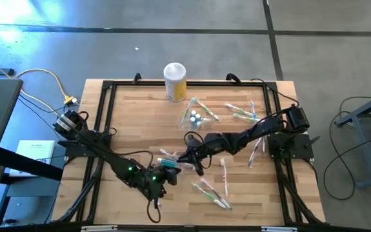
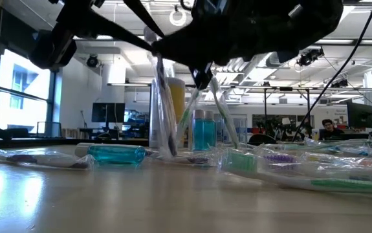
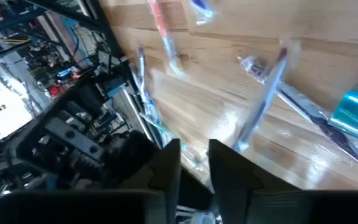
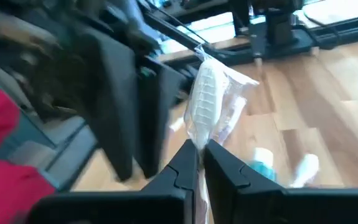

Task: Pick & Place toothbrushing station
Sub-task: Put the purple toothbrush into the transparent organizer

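Two sets of jaws meet mid-table: right gripper pinches a wrapped toothbrush, left gripper stands slightly parted and empty beside it, toothbrushing station farther back near the yellow canister

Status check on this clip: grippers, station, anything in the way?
Right gripper shut on wrapped toothbrush, mid-table. Left gripper close beside it, jaws slightly apart, nothing visibly held. Toothbrushing station untouched near yellow canister. Loose wrapped toothbrushes scattered around.
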